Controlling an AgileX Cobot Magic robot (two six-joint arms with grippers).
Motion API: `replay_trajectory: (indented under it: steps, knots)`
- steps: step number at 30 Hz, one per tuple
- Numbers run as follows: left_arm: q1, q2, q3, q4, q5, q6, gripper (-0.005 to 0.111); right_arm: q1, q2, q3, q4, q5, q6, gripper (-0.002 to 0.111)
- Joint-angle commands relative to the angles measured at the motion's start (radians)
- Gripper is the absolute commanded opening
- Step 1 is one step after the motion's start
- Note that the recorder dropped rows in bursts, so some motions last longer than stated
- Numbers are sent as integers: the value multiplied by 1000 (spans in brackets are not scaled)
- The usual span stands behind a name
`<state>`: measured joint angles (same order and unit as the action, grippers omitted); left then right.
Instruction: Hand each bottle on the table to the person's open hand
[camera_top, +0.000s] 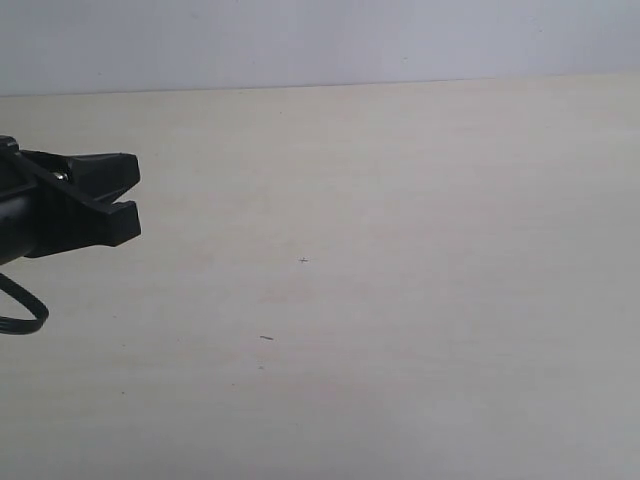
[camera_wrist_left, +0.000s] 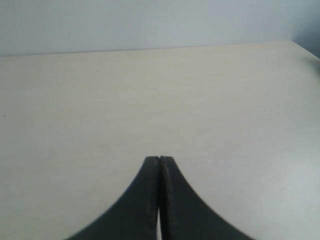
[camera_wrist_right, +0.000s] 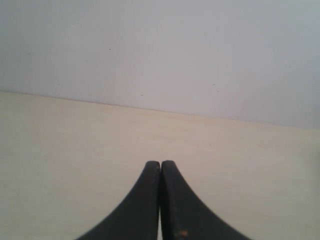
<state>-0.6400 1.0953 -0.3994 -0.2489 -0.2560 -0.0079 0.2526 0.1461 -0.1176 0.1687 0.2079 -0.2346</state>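
I find no bottles and no open hand in any of my 3 views, so I cannot tell where they are. The left gripper (camera_top: 133, 197) hangs above the table (camera_top: 420, 300) at its left side, short of the far edge, jaws pressed together on nothing. The right gripper (camera_wrist_right: 160, 165) is clenched and empty too, facing the far edge.

My step, as I judge it, is finding a bottle. I should spread the jaws before closing in, take the bottle around its body, keep it upright, and let go only once it rests on the palm.

The table is pale beige with faint grain and a few dark specks (camera_top: 266, 338). A plain pale wall (camera_top: 300, 40) rises behind the far edge.
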Motion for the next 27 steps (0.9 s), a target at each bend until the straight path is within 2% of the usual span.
replay_trajectory:
  steps: [1, 4, 7, 11, 14, 17, 21, 27]
  knots:
    - [2, -18, 4, 2, -2, 8, 0, -4, -6, 1, -3, -8, 0, 0]
    - [27, -78, 4, 14, 27, 123, 0, -4, -6, 1, -3, -8, 0, 0]
    - [101, -174, 4, 14, 161, 144, 0, -4, -6, 1, -3, -8, 0, 0]
    - [279, -340, 4, -19, 368, 133, 0, -4, -6, 1, -3, -8, 0, 0]
    - [409, -452, 4, -19, 467, 133, 0, -4, -6, 1, -3, -8, 0, 0]
    - [501, -558, 4, -16, 536, 133, 0, -4, -6, 1, -3, -8, 0, 0]
    - [561, -655, 4, -16, 613, 133, 0, -4, -6, 1, -3, -8, 0, 0]
    - [571, -693, 4, -16, 655, 133, 0, -4, -6, 1, -3, -8, 0, 0]
